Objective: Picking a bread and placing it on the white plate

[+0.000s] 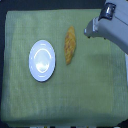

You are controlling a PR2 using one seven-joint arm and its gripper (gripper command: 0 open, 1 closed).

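Note:
The bread (70, 45), an elongated golden-brown loaf with tapered ends, lies on the green cloth just to the exterior view's right of the white plate (42, 61). The plate is round, glossy and holds nothing. The grey arm comes in from the upper right corner, and its gripper (88, 33) hangs to the right of the bread's upper end, apart from it. The blur hides the fingers, so whether they are open or shut does not show. Nothing is seen in the gripper.
A pale green cloth (75, 95) covers the table almost to the frame's edges. A dark strip shows along the top edge and the left edge.

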